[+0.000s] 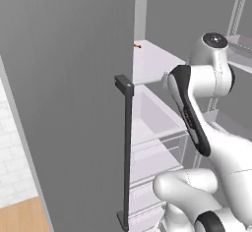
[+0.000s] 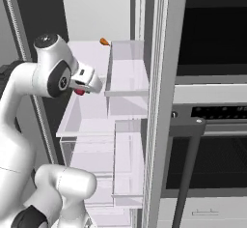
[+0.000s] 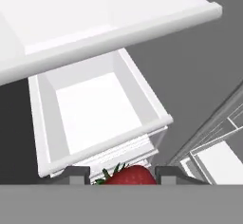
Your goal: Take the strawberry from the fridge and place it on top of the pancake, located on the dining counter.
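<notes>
My gripper (image 3: 122, 173) is shut on the strawberry (image 3: 130, 176), a dark-red berry with green leaves held between the two dark fingertips (image 3: 78, 173). In the right base view the gripper (image 2: 83, 90) hangs in front of the open fridge (image 2: 91, 58), just off the edge of a white shelf, and the strawberry (image 2: 78, 92) shows as a red spot under the hand. Below the hand sits a white fridge drawer (image 3: 95, 114). The pancake and the dining counter are out of view.
The grey fridge door (image 1: 64, 103) with its dark bar handle (image 1: 127, 152) stands open on the left. A small orange drumstick (image 2: 104, 41) lies at the back of the upper shelf. Clear door bins (image 2: 128, 67) and a dark oven (image 2: 212, 125) are to the right.
</notes>
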Tool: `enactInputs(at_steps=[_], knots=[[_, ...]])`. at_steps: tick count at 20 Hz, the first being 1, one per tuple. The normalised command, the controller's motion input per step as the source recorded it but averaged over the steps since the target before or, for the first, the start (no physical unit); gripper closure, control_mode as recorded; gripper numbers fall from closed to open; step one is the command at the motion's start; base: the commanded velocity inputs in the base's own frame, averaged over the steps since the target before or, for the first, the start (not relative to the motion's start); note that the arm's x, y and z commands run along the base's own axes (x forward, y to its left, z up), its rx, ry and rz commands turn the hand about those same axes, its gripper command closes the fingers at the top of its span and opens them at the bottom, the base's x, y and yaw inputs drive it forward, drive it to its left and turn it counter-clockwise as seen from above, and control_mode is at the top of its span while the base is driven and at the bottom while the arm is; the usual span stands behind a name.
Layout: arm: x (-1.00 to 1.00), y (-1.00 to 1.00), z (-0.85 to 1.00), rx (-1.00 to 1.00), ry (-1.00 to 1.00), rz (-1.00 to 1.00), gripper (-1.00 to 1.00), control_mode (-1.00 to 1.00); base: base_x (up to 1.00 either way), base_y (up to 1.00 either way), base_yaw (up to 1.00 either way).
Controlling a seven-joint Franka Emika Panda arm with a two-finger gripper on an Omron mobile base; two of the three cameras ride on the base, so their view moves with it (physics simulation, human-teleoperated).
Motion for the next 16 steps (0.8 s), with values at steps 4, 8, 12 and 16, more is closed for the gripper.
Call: enactInputs(at_steps=[4, 8, 12, 16], knots=[[-1.0, 0.0, -0.2, -0.02, 0.16, 0.0, 1.0, -1.0, 0.0, 0.0, 0.0], [-1.0, 0.0, -0.46, 0.0, 0.14, 0.0, 1.0, -1.0, 0.0, 0.0, 0.0], [-1.0, 0.14, -0.67, 0.0, 0.13, 0.0, 1.0, -1.0, 0.0, 0.0, 0.0], [-0.7, 0.24, -0.71, 0.0, 0.12, 0.0, 1.0, -1.0, 0.0, 0.0, 0.0]])
